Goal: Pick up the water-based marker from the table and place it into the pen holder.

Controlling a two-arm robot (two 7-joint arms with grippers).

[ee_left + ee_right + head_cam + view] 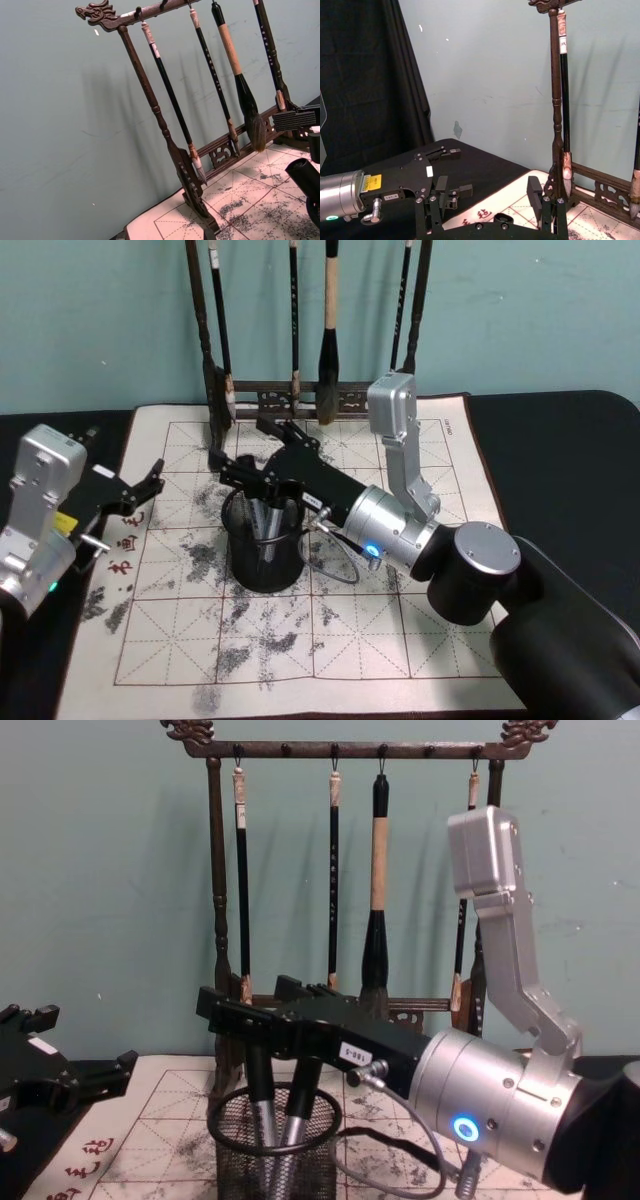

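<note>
While the right gripper (250, 1010) hangs just above the pen holder (272, 1150), its fingers stand apart, two markers (297, 1115) upright inside the cup. Left gripper (148, 485) idles open at the mat's (400, 640) left edge.

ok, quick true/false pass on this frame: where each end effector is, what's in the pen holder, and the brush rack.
1. The right end effector is over the pen holder. True.
2. The pen holder is empty. False: at least two pens stand inside it.
3. The left end effector is shut on a marker. False: it is open and holds nothing, out at the left edge of the calligraphy mat.
4. Brushes hang from the brush rack behind the mat. True.
5. The pen holder lies on its side. False: it stands upright on the mat.
</note>
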